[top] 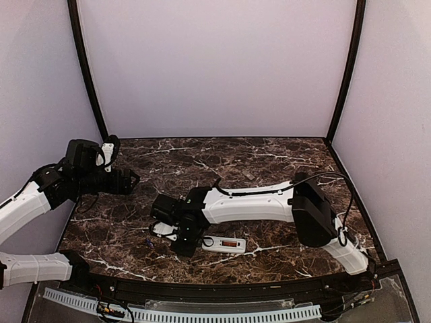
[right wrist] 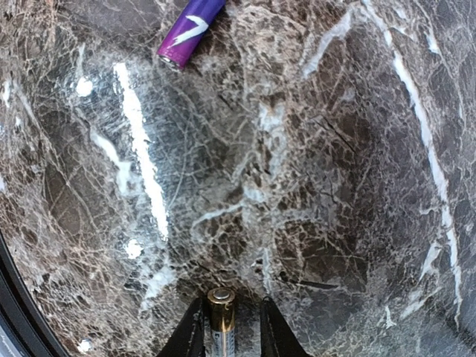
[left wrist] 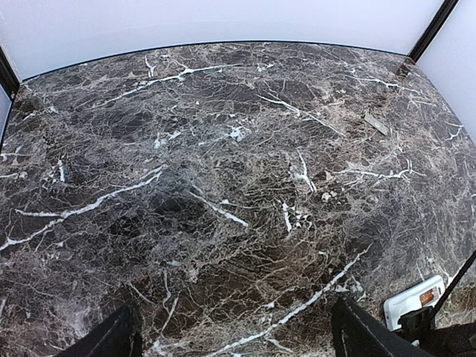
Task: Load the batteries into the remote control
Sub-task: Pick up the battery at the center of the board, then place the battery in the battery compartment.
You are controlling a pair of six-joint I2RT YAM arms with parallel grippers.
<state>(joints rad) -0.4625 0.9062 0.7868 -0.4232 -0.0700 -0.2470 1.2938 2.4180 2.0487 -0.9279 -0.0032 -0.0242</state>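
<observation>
R gripper (right wrist: pixel 229 306): part open around a battery (right wrist: pixel 221 318). Gold cap points L, body sits betw. the fingers (right wrist: pixel 192 331). Gripper is above the table (top: pixel 269 161), by the near edge, just L of the remote control (top: pixel 224 243).
Remote control: flat at mid near edge. Reddish-orange patch on its upper face, can't tell what it is.
2nd battery (right wrist: pixel 190 30): purple w/ white mark, flat on table, well apart from R gripper.
L gripper (left wrist: pixel 234 316): released, jaws wide, over L edge of table.
Small flat grey piece (left wrist: pixel 375 123): on table, well apart from remote control.
</observation>
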